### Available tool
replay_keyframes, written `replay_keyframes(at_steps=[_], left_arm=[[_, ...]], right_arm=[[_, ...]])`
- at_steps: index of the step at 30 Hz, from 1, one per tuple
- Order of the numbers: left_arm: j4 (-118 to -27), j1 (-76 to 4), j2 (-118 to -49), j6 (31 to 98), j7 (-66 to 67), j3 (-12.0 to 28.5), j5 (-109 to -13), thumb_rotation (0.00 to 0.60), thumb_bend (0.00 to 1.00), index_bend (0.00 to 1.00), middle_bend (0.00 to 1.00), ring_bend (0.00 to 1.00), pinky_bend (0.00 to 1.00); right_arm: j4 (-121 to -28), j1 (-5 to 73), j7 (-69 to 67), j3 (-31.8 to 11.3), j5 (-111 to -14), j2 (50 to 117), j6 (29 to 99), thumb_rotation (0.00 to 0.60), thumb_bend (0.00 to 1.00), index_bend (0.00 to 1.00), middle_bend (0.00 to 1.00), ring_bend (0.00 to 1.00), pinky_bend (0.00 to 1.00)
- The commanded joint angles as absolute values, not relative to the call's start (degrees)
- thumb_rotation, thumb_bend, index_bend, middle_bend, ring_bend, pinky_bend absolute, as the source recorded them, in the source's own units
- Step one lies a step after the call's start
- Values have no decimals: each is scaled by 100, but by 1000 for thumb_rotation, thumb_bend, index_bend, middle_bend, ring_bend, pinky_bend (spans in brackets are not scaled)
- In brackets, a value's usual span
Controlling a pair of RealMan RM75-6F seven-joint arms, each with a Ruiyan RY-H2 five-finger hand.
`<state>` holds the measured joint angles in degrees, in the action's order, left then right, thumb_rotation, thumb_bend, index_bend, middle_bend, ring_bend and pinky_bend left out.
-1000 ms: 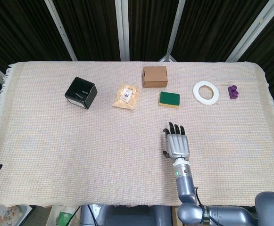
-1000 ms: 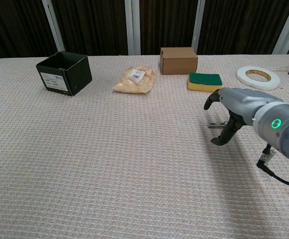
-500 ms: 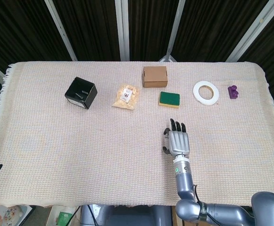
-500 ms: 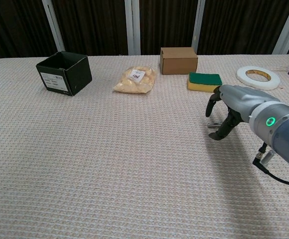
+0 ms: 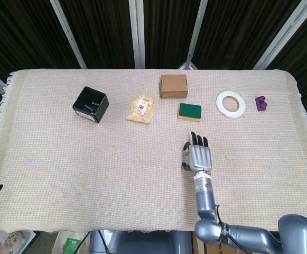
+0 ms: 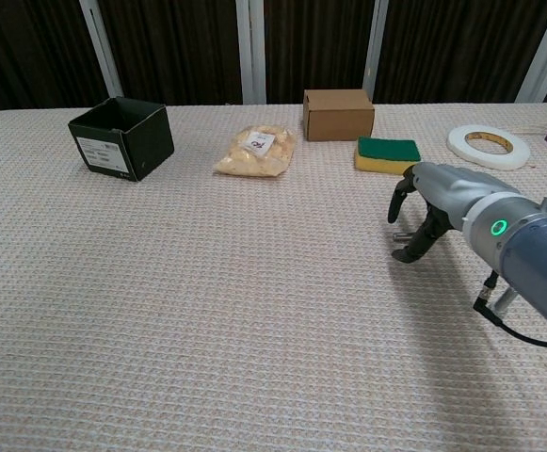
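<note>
1. Head view shows your right hand point(image 5: 199, 157) palm-down over the woven tablecloth point(image 5: 63, 169), holding nothing, its fingers stretched toward the green-and-yellow sponge point(image 5: 189, 111); the sponge lies near but apart from the fingertips, just in front of the brown cardboard box point(image 5: 174, 86).
2. The things sit in a loose row along the far side: black open box point(image 5: 91, 104), bag of snacks point(image 5: 142, 108), cardboard box, sponge, roll of white tape point(image 5: 230, 103) and a small purple object point(image 5: 260, 102). That spacing probably leaves room for a hand beside each one.
3. Chest view adds what the top-down one hides: the right hand point(image 6: 427, 209) is arched, fingers point(image 6: 414, 247) drooping apart toward the cloth with a small metal cylinder between them.
4. Of your left hand only a fingertip shows, at the left edge of the head view.
</note>
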<state>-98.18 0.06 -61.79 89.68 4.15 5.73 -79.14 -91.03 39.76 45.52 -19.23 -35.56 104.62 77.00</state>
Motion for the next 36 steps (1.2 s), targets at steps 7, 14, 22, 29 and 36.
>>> replay_keyframes(at_steps=[7,14,22,29,36], left_arm=[[-9816,-9,-6180,8948,418,587,-7889,600,122,54,40,0,154],[-9817,-20,-6189,8937,439,598,-7865,600,122,58,40,0,154],[-9828,-30,-6206,8935,488,599,-7858,600,122,58,39,0,154],[-9827,-11,-6203,8968,468,601,-7856,600,122,58,39,0,154],[-9827,-17,-6199,8959,468,593,-7870,600,122,58,40,0,154]], right_arm=[[-8836,4031,4436,-1966,-3566,10572,7598,600,304,463,34,86,36],[-8717,4071,4422,-2012,-3538,10591,7537,600,347,475,36,88,36],[-8617,4081,4397,-2042,-3490,10577,7480,600,355,495,38,89,36],[-8476,4080,4343,-2041,-3460,10601,7416,600,355,515,43,91,36],[-8374,4089,4306,-2042,-3429,10641,7355,600,356,524,43,91,36]])
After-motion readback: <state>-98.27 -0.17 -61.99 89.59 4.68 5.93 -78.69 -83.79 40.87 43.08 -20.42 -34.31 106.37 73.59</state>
